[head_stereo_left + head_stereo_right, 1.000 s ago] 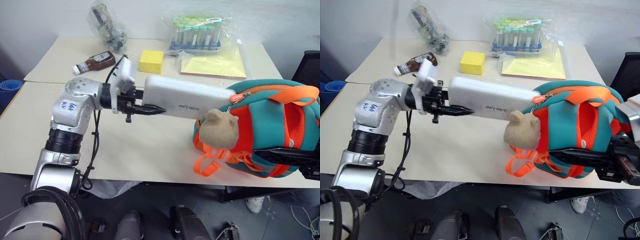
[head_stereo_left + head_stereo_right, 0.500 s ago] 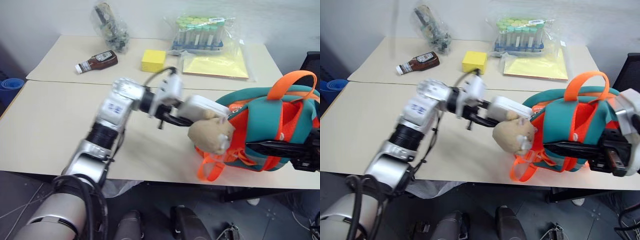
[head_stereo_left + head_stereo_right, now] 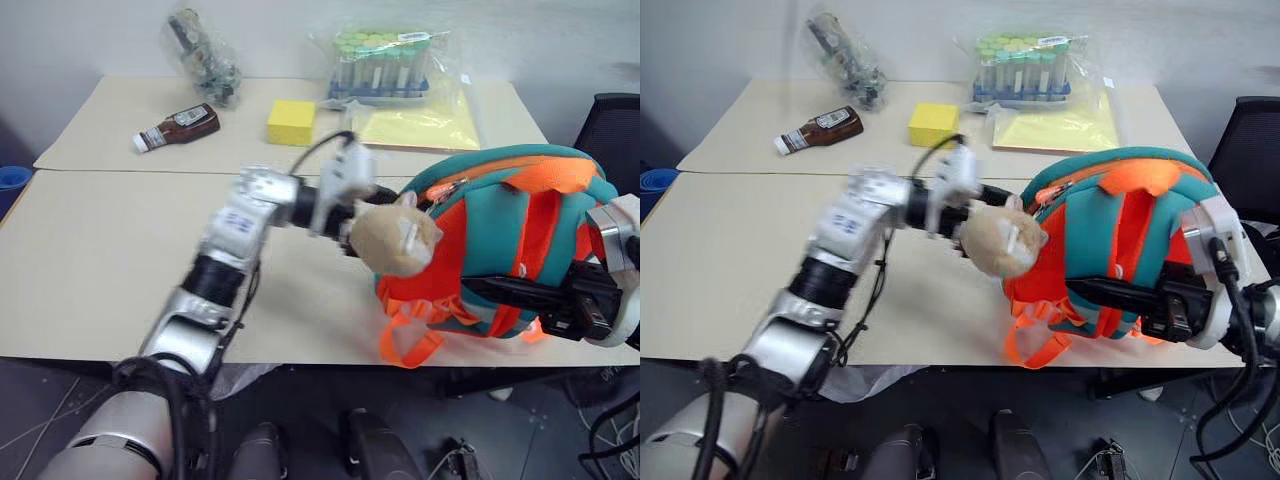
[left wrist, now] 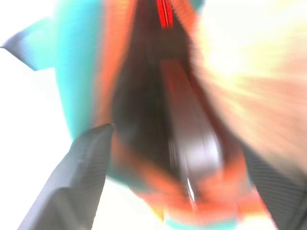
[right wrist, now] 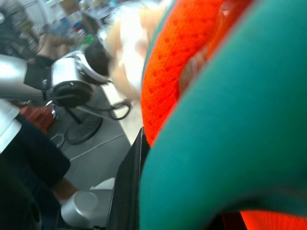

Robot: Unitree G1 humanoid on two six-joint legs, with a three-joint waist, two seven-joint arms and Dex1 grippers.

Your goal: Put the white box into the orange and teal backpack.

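Jaws: our left gripper (image 4: 177, 158) stands spread at the orange and teal backpack (image 3: 505, 250) mouth; right gripper (image 3: 1110, 295), closed, pinches its fabric. White box (image 4: 192, 139) lies inside, dead ahead at twelve o'clock, long axis running away. Left arm nearer.

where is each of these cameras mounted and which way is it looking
Left eye: on the head, facing forward and down at the table; left arm reaches to the backpack.
Right eye: beside it, same scene; right gripper shut on the backpack.
Left wrist: along the left gripper into the backpack's opening; fingers spread.
Right wrist: pressed against the backpack, left arm beyond.
All four share the backpack.
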